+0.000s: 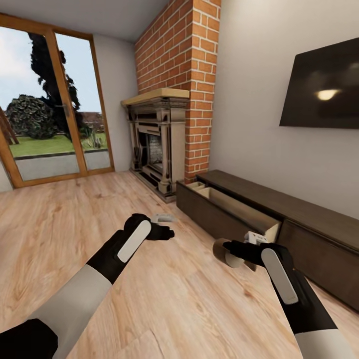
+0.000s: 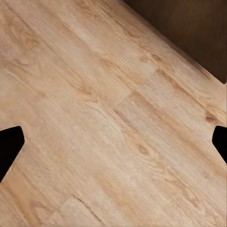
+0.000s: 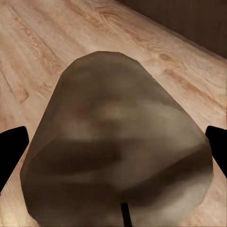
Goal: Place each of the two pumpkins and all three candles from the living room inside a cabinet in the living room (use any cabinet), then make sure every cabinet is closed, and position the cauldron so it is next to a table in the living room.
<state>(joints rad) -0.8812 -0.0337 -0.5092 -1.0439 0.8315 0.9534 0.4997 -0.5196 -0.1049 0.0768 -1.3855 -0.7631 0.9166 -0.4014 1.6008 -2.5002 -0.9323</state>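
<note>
Living room with pale wood floor, brick fireplace, dark wall screen. Along the wall, the cabinet — one drawer pulled open, beige inside. In the right gripper, pinched between its fingers, a tan candle, long axis running out from the gripper. Just beyond and to its right — that open drawer, nearest this arm. Left gripper: spread wide, empty, over bare floor.

The head camera is looking forward and down across the pale wood-plank floor toward the long dark brown wooden console. The left wrist camera is facing that floor closely, sharing the console's edge. The right wrist camera is pressing near a stubby tan-olive candle.
</note>
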